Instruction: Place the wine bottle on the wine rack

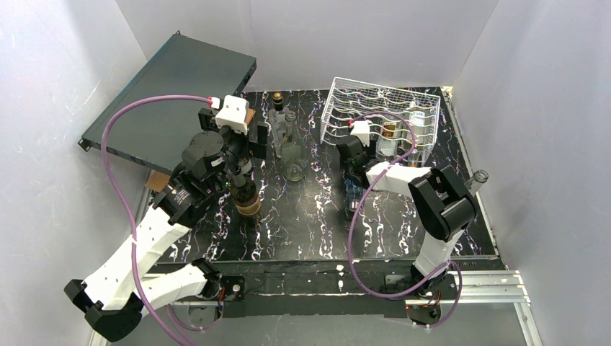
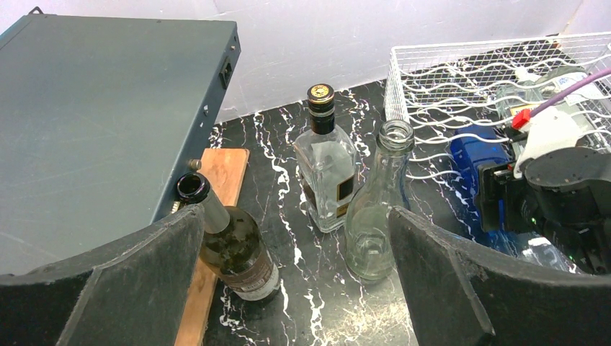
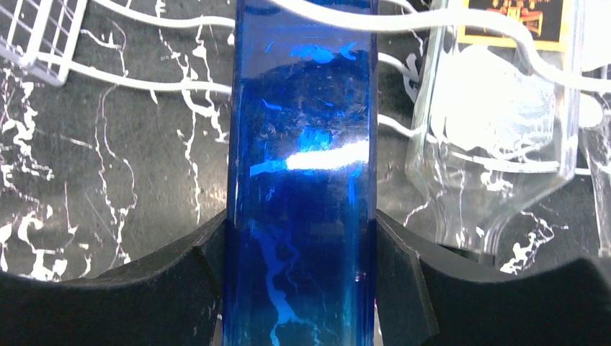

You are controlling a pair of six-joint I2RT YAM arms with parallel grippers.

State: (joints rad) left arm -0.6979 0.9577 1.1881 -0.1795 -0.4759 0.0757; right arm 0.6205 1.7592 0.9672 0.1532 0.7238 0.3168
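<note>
The white wire wine rack (image 1: pixel 382 108) stands at the back right; it also shows in the left wrist view (image 2: pixel 461 79) and the right wrist view (image 3: pixel 144 83). My right gripper (image 1: pixel 354 162) (image 3: pixel 299 281) is shut on a blue glass bottle (image 3: pixel 302 180) (image 2: pixel 472 162), whose far end reaches under the rack's front wires. A dark wine bottle (image 1: pixel 245 194) (image 2: pixel 234 249) stands open-topped on the black marbled table. My left gripper (image 1: pixel 241 155) (image 2: pixel 295 274) is open and empty, its left finger (image 2: pixel 122 288) beside that bottle.
A square clear bottle with a black cap (image 2: pixel 328 173) and a round clear bottle (image 2: pixel 375 216) stand mid-table. A clear labelled bottle (image 3: pixel 504 108) lies in the rack. A dark-teal case (image 1: pixel 169 94) leans at the back left, a wooden board (image 2: pixel 216 216) beside it.
</note>
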